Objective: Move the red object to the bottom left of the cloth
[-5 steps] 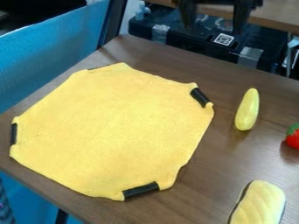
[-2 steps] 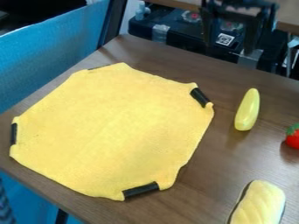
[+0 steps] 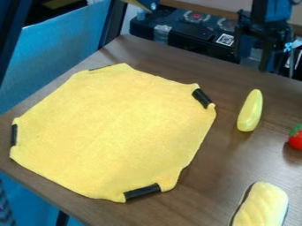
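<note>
My gripper [image 3: 254, 57] hangs at the top right, over the table's far edge, its two fingers spread with nothing between them. The red object [image 3: 296, 142], with a green top, rests on the table at the right edge of the view, partly cut off by it. It lies below and to the right of my gripper, well apart from it. The yellow cloth [image 3: 112, 128] lies spread over the left and middle of the table, with dark strips at several of its edges.
A pale yellow, elongated object [image 3: 250, 110] lies between the cloth and the red object. A yellow, bread-like piece [image 3: 262, 205] sits at the bottom right. Behind the brown table [image 3: 212, 176] stands a black box [image 3: 177, 28].
My gripper has moved to the right and lower along the table's far edge, its fingers still apart. The red object, the cloth and the other objects are where they were.
</note>
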### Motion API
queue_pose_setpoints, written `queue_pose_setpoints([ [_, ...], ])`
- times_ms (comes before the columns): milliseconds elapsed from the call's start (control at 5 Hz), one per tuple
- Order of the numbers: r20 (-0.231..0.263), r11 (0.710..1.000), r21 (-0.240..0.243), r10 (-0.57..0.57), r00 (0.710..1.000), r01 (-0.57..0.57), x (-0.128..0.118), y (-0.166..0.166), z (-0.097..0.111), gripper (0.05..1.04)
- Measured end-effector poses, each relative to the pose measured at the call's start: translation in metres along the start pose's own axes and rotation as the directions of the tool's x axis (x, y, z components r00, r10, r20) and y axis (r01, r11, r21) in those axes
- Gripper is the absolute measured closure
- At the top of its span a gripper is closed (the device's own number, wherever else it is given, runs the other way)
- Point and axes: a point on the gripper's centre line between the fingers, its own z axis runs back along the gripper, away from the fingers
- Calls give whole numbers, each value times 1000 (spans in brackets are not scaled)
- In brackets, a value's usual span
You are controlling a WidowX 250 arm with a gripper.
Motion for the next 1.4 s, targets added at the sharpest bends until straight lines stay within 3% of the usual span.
queue_pose_setpoints([
  [200, 54, 988, -102, -108, 993, 113, 4, -9, -9, 84],
  [400, 51, 970, -168, -168, 985, 174, -4, -16, -34, 84],
  [600, 35, 966, -130, -221, 975, 223, -6, -26, -49, 84],
  [800, 47, 954, 39, -299, 953, 297, 2, -37, -52, 84],
  [1000, 73, 947, 118, -308, 949, 299, 13, -41, -52, 84],
  [1200, 97, 948, 139, -302, 948, 288, 21, -44, -45, 84],
  [1400, 65, 941, 125, -325, 943, 315, 25, -48, -57, 84],
])
